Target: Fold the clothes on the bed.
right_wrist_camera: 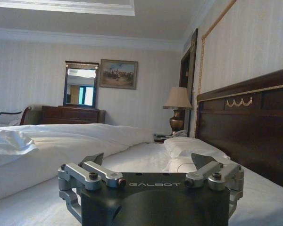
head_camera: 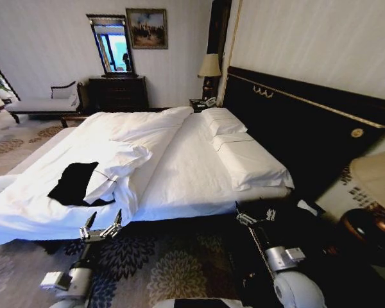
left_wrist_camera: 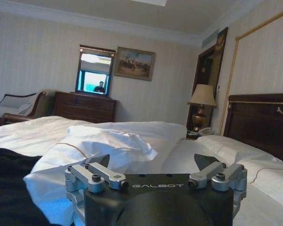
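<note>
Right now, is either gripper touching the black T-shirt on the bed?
No; in the head view both the left gripper and right gripper hover open off the bed's edge, apart from the black T-shirt.

My left pincer [left_wrist_camera: 151,162] stands spread over the bed [left_wrist_camera: 188,155]; beside one finger lies dark cloth, probably the T-shirt [left_wrist_camera: 9,188], against the rumpled duvet [left_wrist_camera: 94,146].

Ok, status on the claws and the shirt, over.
Both claws open and empty, left claw and right claw short of the bed edge. Black T-shirt crumpled beside the bunched duvet, ahead of the left claw. Duvet fold crowds it.
</note>
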### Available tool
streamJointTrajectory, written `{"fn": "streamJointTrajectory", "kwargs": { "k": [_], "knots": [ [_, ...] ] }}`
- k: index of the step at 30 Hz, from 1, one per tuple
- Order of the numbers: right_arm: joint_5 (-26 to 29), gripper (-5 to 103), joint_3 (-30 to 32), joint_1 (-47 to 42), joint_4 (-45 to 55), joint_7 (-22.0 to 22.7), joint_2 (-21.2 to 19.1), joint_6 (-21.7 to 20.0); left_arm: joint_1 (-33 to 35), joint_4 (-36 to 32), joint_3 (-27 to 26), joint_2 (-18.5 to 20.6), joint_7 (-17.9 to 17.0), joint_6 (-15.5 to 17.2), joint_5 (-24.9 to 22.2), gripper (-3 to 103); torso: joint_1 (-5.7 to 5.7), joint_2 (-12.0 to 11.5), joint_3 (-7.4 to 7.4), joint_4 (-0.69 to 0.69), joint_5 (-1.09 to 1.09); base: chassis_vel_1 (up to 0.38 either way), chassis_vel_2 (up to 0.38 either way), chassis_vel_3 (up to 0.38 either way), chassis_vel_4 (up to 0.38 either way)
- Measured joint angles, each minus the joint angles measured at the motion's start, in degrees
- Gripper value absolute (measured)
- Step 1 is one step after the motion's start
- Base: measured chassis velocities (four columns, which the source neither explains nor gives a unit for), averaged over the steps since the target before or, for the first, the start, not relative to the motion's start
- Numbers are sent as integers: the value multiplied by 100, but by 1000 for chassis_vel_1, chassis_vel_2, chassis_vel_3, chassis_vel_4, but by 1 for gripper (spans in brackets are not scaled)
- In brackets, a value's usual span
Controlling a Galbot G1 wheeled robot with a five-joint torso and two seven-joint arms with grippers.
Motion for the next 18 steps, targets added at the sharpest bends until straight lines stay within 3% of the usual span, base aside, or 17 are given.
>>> {"fn": "streamJointTrajectory", "kwargs": {
  "k": [18],
  "knots": [
    [-23,100,-17,24,-44,-7,27,14,-13,186,26,-51,-37,-69,220,100,0,1,0,0,0,-124,128,119,-127]
  ]
}}
